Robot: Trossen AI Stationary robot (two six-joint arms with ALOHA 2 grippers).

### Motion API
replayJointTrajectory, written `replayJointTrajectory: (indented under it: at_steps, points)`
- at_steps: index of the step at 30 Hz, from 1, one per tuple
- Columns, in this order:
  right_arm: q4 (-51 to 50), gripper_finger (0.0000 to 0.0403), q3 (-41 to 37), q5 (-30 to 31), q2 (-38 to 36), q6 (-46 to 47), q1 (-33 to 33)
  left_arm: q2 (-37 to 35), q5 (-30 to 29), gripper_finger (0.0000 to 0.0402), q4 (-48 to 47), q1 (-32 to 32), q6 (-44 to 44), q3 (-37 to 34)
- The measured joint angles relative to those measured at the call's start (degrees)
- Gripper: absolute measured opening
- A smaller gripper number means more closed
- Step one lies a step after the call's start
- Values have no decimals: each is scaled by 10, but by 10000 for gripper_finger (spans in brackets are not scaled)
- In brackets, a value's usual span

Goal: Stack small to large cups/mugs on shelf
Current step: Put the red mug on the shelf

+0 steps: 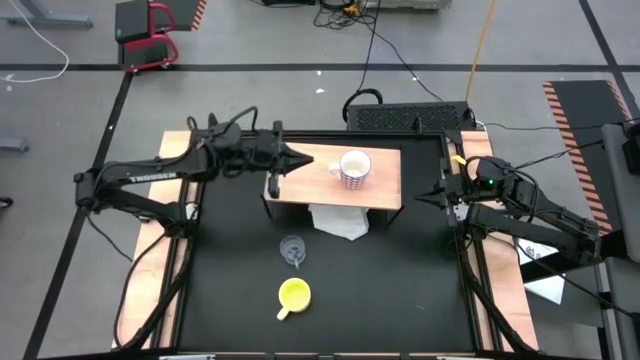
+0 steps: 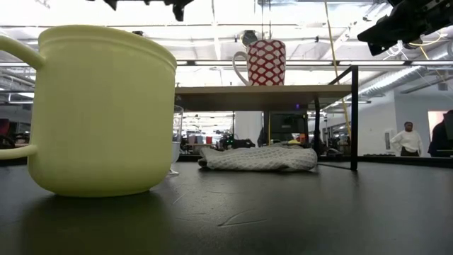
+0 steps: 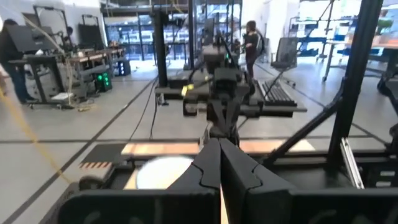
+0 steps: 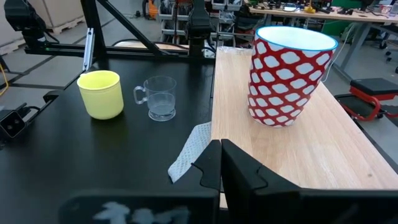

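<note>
A white mug with a red pattern (image 1: 353, 168) stands upright on the light-wood shelf (image 1: 385, 195); it also shows in the right wrist view (image 4: 289, 74) and the low view (image 2: 265, 62). The clear glass cup (image 1: 292, 248) and the yellow mug (image 1: 293, 294) stand on the black table in front of the shelf. My left gripper (image 1: 305, 160) is shut and empty over the shelf's far left corner, left of the patterned mug. My right gripper (image 1: 425, 195) is shut and empty just off the shelf's right end (image 4: 221, 163).
A white cloth (image 1: 338, 222) lies on the table, partly under the shelf's front edge. Light wooden strips run along the table's left side (image 1: 150, 260) and right side. People stand in the room beyond the table (image 2: 407, 138).
</note>
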Motion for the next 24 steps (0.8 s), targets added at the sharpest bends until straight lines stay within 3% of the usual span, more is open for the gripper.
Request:
replayJointTrajectory:
  at_steps: [10,24]
  points:
    - [0,0,0,0,0,0,0,89,60,0,-6,17,-8,103]
    - [0,0,0,4,0,1,0,176,77,0,-15,42,-63,208]
